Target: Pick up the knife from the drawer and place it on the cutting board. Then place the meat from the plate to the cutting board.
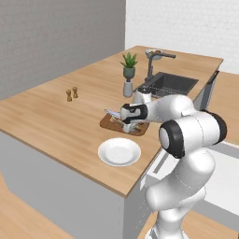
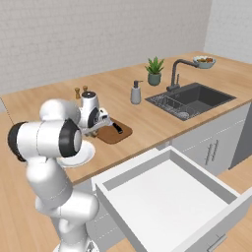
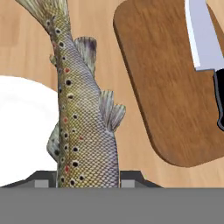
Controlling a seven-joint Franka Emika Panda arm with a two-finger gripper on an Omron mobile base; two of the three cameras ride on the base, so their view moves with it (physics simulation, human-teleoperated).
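The meat (image 3: pixel 83 127), a slim speckled fish, is held between the jaws of the gripper (image 3: pixel 87 177), which are closed part-way on its body; the tail points away from the hand along the gripper's line of sight. In the hand view the fish is seen above the gap between the plate (image 3: pixel 22 131), whose white rim lies on one side, and the cutting board (image 3: pixel 166 87), which lies on the other. The knife (image 3: pixel 205 57) is already laid on the board, blade and black handle running along its far side, so the first half of the task is judged done.

The relation that governs the coming move is sideways: the board lies beside the fish, across a strip of bare countertop (image 3: pixel 127 144), and the fish's long axis is roughly parallel to the board's nearer edge. A short shift toward the board is judged necessary before release, short of the knife. The drawer (image 2: pixel 162 197) stands open.
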